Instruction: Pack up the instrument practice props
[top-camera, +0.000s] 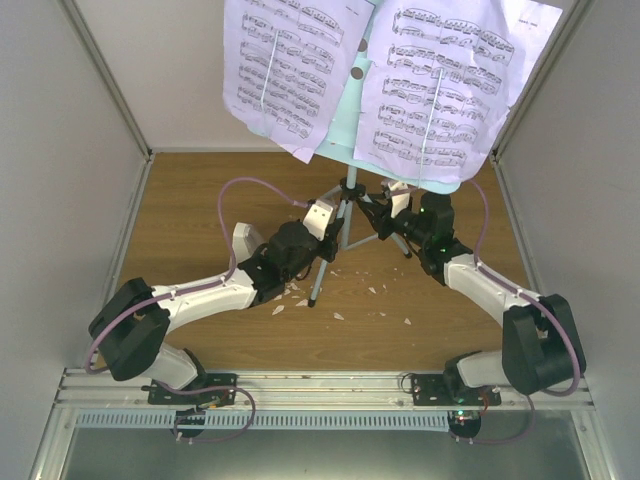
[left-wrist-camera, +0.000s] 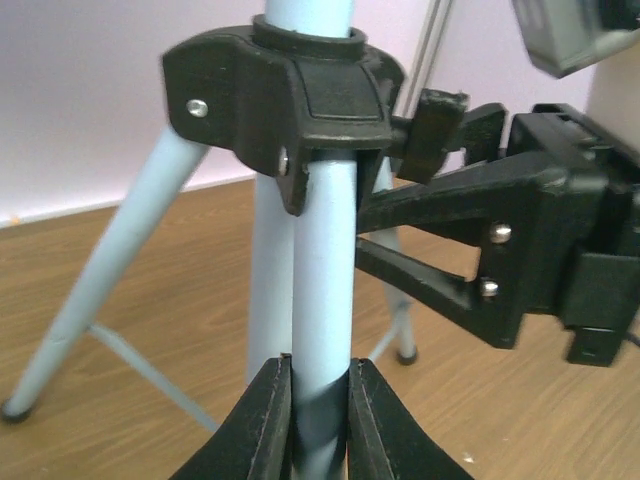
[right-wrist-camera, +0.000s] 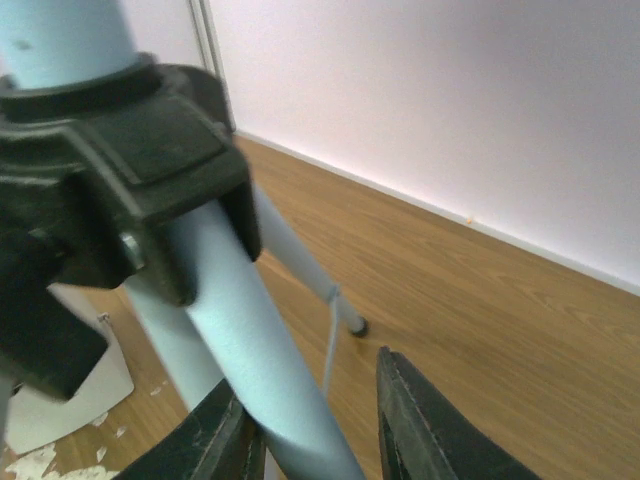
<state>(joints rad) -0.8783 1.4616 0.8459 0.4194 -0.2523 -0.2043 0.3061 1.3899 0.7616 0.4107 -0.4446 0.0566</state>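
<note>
- Left gripper (left-wrist-camera: 320, 385): partway up the music stand (top-camera: 342, 120), pinching one thin blue leg (left-wrist-camera: 325, 250) just under the black hub (left-wrist-camera: 290, 90). Jaws pressed onto the tube on both sides.
- Counter (top-camera: 190, 200) in front of the stand: small white crumbs (top-camera: 338, 316) scattered near the leg tips. Not part of the job.
- Stand itself: upright mid-counter on its tripod, legs splayed, desk up top facing the arms.
- Sheet-music pages: left page (top-camera: 290, 60) and right page (top-camera: 450, 80) are both on the desk, each held by a thin holder arm. The right one overhangs the desk edge.
- Right gripper (right-wrist-camera: 310, 390): at the other side of the hub, jaws spread, w/ another leg running between them. One finger (right-wrist-camera: 225, 440) looks to be against the tube; the other stands apart from it, so no real hold.
- Risks, as I judge it:
  - Only one arm has a firm pinch, so a pull or lift on that leg could tip the top-heavy stand.
  - Any tilt or jolt could still send the pages sliding off, since only thin arms hold them.
  - The tube is smooth and round, so the left pinch could slip or twist.
  - Folding the legs w/ the pages up there could crease or drop them. Safer to take the pages off first.
</note>
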